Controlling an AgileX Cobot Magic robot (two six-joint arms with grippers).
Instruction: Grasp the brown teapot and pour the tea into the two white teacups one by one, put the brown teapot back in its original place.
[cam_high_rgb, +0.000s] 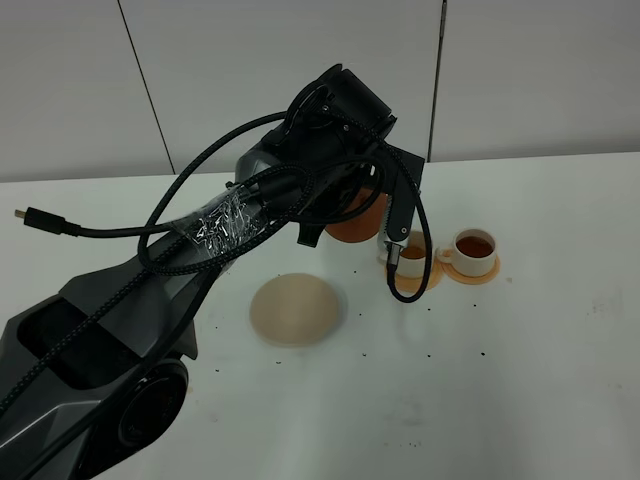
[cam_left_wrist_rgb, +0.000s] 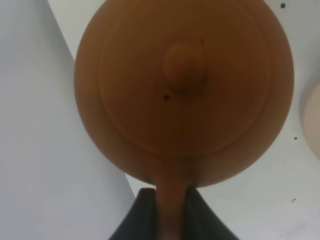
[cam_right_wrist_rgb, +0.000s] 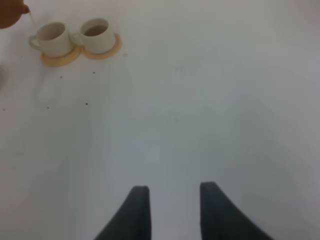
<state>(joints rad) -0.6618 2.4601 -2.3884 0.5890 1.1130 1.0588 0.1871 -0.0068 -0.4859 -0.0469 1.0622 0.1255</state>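
Hanging in the air over the white table (cam_high_rgb: 540, 380) is one brown teapot (cam_left_wrist_rgb: 150, 100), squat, round and matte like clay, its flat lid (cam_left_wrist_rgb: 225, 115) topped by one rounded knob (cam_left_wrist_rgb: 184, 65). There are two white teacups (cam_high_rgb: 473, 247), small and smooth with tiny side handles, each on one of two thin orange coasters (cam_high_rgb: 487, 273), and one flat, round pale beige disc (cam_high_rgb: 297, 310) lying bare on the table. The pot's side handle (cam_left_wrist_rgb: 172, 210) runs straight between the dark fingers of the left gripper (cam_left_wrist_rgb: 171, 192), which pinch it from both sides, so the body hangs just beyond the fingertips. In the high view the pot sits under the wrist, just beside the nearer cup (cam_high_rgb: 411, 253) and well apart from the disc. The farther cup holds dark tea. The right gripper (cam_right_wrist_rgb: 173, 186) hovers over bare table well away from the cups, its two tapered black jaws narrowly parted with nothing between them. Braided black cables (cam_high_rgb: 150, 245) loop along the left arm, and small dark specks dot the tabletop.
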